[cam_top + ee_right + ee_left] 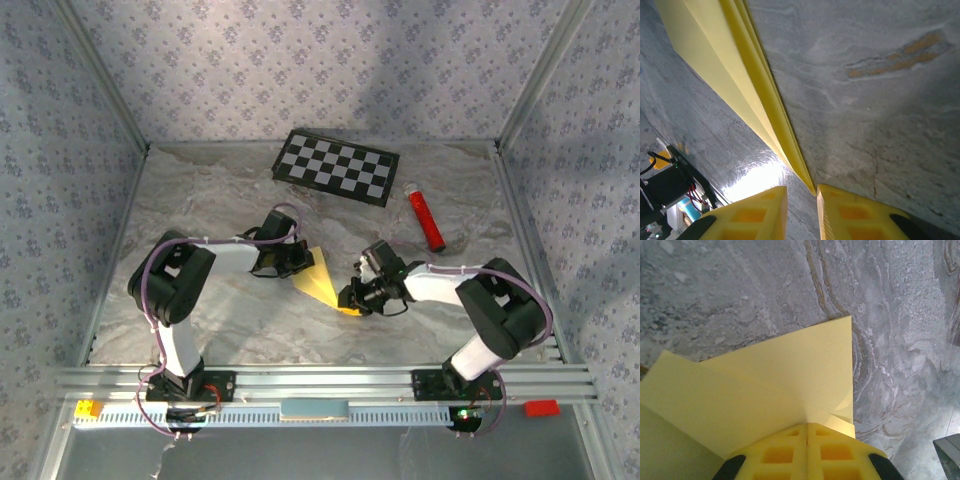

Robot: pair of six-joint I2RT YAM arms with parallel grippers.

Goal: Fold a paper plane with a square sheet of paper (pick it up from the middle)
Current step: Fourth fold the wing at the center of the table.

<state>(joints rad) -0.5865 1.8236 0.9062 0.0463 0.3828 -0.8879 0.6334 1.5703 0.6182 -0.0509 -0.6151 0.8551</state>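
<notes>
Left gripper pinching folded paper; right gripper fingers narrowly apart around its tip. Risk: tip slips free, skewing crease.

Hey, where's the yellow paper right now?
Top view: the folded yellow paper sits mid-table between the grippers, the left gripper at its left edge, the right gripper at its near tip, in front of the checkerboard panel.
</notes>
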